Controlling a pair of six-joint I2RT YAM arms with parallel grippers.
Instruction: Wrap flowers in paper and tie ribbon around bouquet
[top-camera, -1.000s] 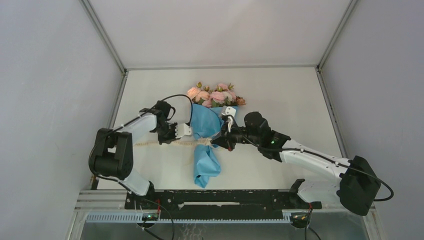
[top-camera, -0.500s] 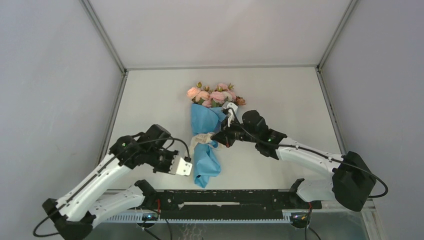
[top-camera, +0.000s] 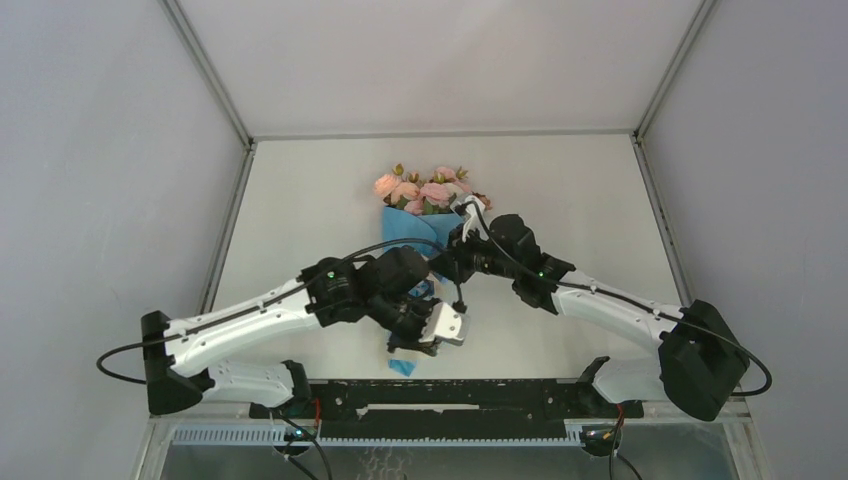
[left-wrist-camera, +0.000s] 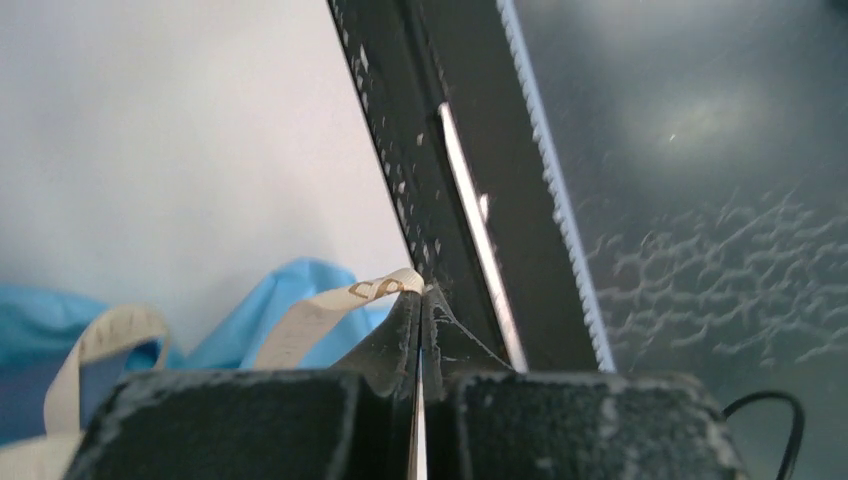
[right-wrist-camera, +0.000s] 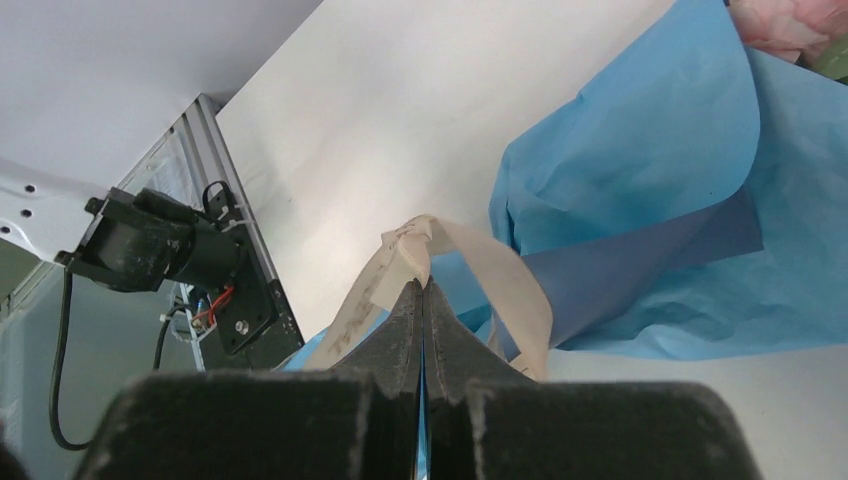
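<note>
The bouquet lies in the middle of the table, pink flowers at its far end, wrapped in light blue paper. My left arm crosses over the bouquet's lower end. The left gripper is shut on one end of the cream ribbon, at the jaw tips above the paper's tip. My right gripper is at the cone's right side. It is shut on the other part of the ribbon, which loops against the paper. The flowers show at that view's top right.
A black rail runs along the table's near edge, close under the left gripper, and shows as the rail in the left wrist view. Grey walls enclose the table on three sides. A motor block sits at the rail in the right wrist view.
My left arm has swung from the bouquet's left side round the near side to lie across its lower end, carrying the ribbon end. The right gripper shifted slightly farther back.
</note>
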